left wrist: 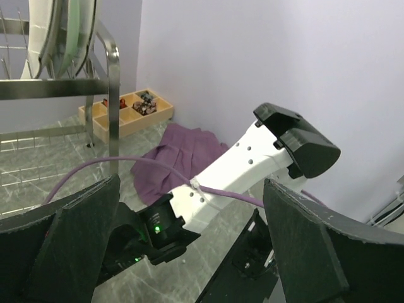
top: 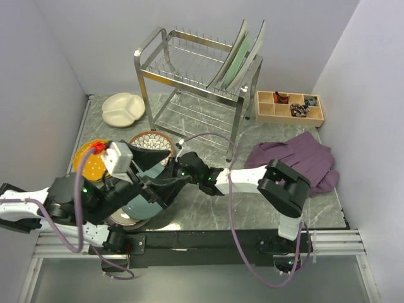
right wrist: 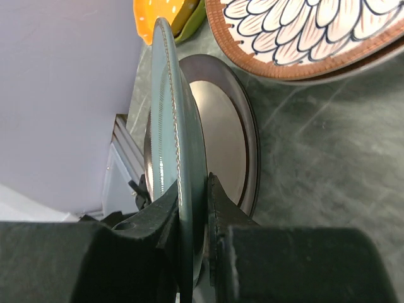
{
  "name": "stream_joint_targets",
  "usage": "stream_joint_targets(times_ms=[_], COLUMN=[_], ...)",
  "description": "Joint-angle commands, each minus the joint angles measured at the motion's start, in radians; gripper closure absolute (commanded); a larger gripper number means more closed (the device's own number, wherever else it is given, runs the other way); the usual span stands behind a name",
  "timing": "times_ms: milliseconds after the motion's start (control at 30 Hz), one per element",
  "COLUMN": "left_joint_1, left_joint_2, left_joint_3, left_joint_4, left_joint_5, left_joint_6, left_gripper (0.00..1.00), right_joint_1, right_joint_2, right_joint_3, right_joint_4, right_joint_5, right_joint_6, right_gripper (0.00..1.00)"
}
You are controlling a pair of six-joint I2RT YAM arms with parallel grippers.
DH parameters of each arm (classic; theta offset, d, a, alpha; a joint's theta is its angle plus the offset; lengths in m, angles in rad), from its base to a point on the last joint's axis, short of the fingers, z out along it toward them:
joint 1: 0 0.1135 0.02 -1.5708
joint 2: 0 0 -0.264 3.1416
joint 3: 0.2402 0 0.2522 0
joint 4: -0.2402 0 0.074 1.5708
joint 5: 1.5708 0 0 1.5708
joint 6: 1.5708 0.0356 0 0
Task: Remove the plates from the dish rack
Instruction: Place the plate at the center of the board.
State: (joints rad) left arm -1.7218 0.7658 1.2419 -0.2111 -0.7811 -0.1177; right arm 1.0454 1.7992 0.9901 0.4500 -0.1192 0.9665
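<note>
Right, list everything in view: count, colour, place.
dish rack: one, silver wire, back centre
racked plates: at least two, pale green and white, upright at the rack's right end
divided plate: one, cream, left of the rack
petal-patterned plate: one, brown and white, in front of the rack
dotted plate: one, orange-yellow, near left
grey-blue plate: one, held on edge above the dark-rimmed plate
dark-rimmed plate: one, pale centre, lying flat, near left
wooden tray: one, light wood, right of the rack
cloth: one, purple, right side
left gripper: one, black, open, empty
right gripper: one, black, shut on the grey-blue plate
</note>
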Motion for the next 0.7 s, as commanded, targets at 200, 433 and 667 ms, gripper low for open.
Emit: stream_joint_targets(times_ms=[200,433,667], left_joint_1=[0.002,0.002,0.002], left_joint_2=[-0.034,-0.102,-0.095], left_joint_3=[-0.062,-0.127,-0.124], left_joint_4=[0.038,0.094,0.095], left_joint_5=[-0.013,-0.043,-0.081], left_joint_6=[0.013,0.036,0.053], left_gripper=[0.01,0.01,0.01], right_joint_1=[0.025,0.036,0.047], right_joint_2=[0.061,0.114,0.124], right_joint_3=[0.124,0.116,0.116], right_joint_4=[0.220,0.253,0.244], right_joint_5=[-0.010,0.007,0.018], right_joint_6=[0.075,0.101,0.097], right_gripper=[1.00,1.00,0.87])
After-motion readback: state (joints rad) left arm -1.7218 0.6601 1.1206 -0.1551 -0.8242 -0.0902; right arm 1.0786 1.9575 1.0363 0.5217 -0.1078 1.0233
